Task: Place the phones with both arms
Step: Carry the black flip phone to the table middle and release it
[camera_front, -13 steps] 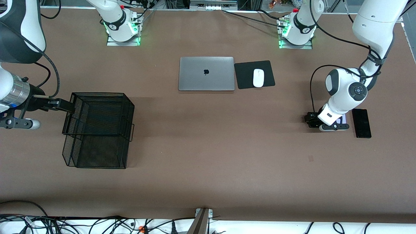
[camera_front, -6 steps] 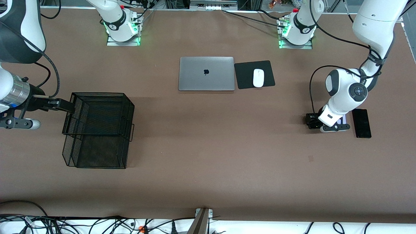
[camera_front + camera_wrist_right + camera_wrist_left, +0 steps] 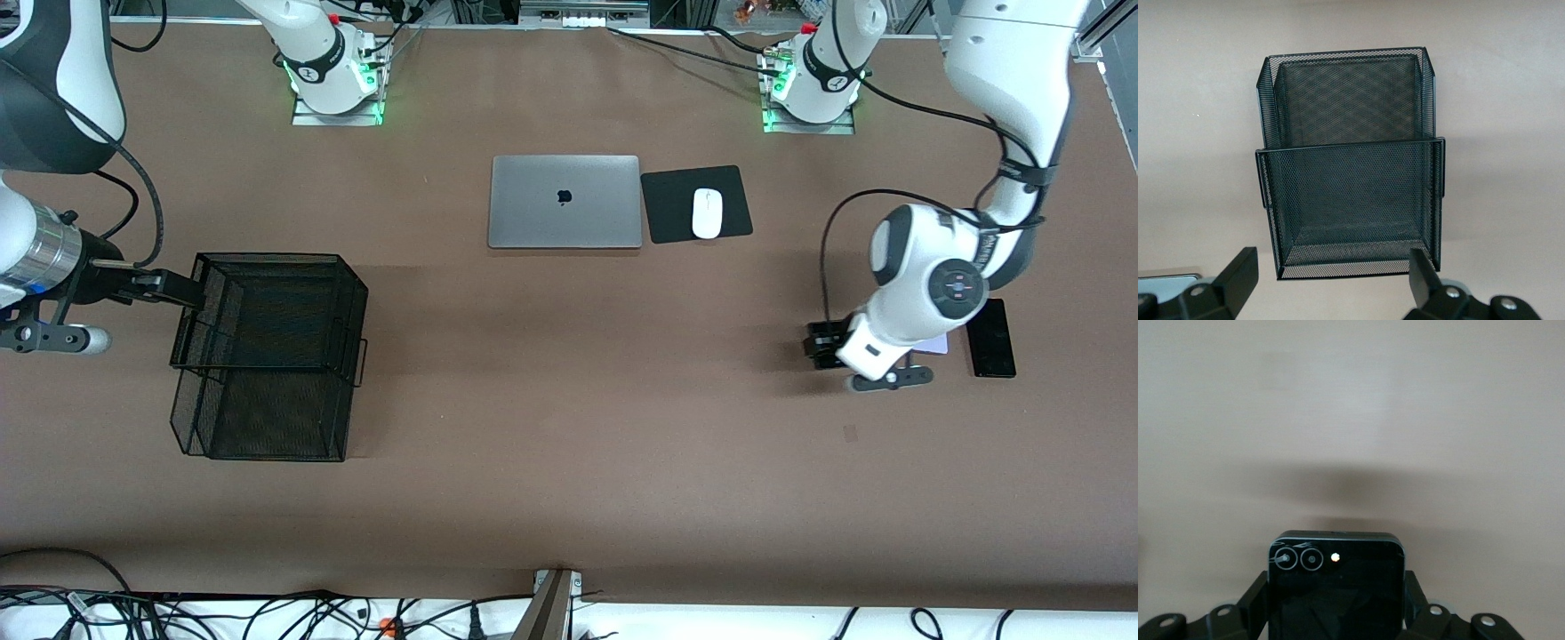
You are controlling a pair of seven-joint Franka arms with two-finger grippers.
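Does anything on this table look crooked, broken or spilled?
Nothing stands out. The laptop, mouse and mesh basket sit squarely; the left gripper grips a small black phone; the right gripper hangs open above the basket.

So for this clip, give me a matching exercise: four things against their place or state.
Things:
1. small black phone
2. long black phone
3. white mouse
4. right end effector

States:
A. on the black pad
B. open, at the mesh basket
C. flat on the table, at the left arm's end
D. clamped in the left end effector

Pairs: 1-D, 2-C, 3-A, 4-B
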